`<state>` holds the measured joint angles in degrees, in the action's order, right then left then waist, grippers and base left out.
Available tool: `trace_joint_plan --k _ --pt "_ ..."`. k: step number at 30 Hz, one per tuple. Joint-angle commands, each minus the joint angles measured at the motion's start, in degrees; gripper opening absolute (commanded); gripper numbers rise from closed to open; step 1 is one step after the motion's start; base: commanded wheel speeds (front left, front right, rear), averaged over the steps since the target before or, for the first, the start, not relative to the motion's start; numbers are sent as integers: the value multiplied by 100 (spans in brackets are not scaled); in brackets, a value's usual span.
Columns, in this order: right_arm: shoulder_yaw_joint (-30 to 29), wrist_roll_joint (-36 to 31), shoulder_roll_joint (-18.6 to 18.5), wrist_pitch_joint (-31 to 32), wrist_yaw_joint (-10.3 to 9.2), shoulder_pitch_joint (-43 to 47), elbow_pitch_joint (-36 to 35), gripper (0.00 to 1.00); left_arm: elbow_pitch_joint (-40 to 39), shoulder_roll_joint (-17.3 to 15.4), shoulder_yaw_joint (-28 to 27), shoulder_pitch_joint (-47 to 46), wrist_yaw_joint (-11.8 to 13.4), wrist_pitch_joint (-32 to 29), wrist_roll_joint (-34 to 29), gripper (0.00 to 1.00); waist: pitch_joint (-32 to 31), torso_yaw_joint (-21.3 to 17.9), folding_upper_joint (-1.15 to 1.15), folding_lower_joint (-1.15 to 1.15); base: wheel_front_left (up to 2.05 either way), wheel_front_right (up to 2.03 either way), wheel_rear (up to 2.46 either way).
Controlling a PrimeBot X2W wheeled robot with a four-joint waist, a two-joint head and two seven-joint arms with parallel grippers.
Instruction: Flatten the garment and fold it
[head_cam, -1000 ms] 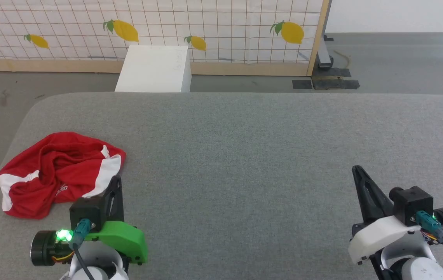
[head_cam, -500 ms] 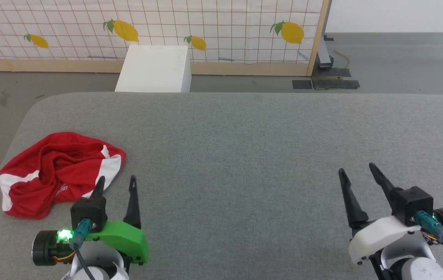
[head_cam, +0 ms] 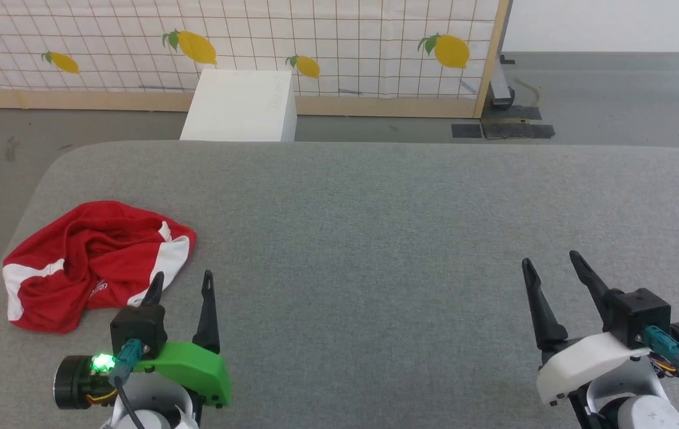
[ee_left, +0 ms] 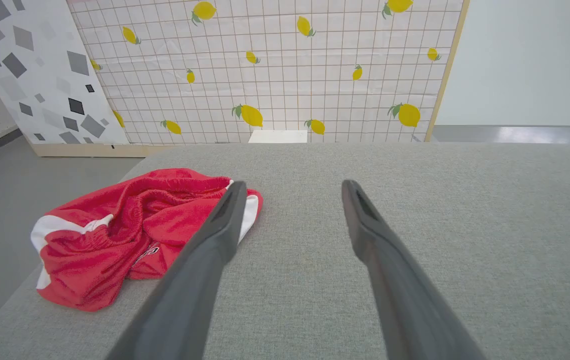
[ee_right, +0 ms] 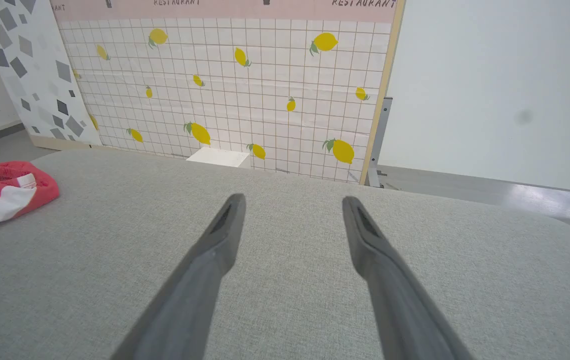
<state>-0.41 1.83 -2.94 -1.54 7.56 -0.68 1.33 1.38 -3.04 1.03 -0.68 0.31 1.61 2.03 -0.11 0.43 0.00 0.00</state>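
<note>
Since 1 s ago both grippers have gone from fingers pressed together to fingers spread. The slight shift of the whole head view is cam motion, not the things moving.

The left gripper (head_cam: 183, 275) sits lower left in the head view, jaws apart and empty. One fingertip overlaps the white edge of the garment (head_cam: 95, 262), but I can't tell if it touches. The garment lies crumpled at the frame's left, near the left edge of the grey table (head_cam: 375, 238). The right gripper (head_cam: 550, 257), lower right, is likewise spread and empty, well apart from the cloth.

Risks, in my judgement: a pinch into the bunch may catch several layers, so it lifts as a lump. A drag toward the frame's left could slide it off the edge (soft fabric, prob. slippery).

The left wrist view shows the gathered waistband (ee_left: 135, 210) and a bit of white print (ee_left: 151, 251), which the head view barely resolves. The right wrist view catches a red-and-white corner at its left edge.
</note>
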Motion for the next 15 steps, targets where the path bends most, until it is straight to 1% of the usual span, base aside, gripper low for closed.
trace_joint_plan --k 1,15 --pt "-15 76 1 -63 -1 46 37 100 26 2 15 -22 38 64 58 100 -1 30 0 0 0 0 0" --pt "-53 220 2 -228 -2 89 119 100 119 2 13 -4 79 228 161 100 -6 442 0 0 0 0 0"
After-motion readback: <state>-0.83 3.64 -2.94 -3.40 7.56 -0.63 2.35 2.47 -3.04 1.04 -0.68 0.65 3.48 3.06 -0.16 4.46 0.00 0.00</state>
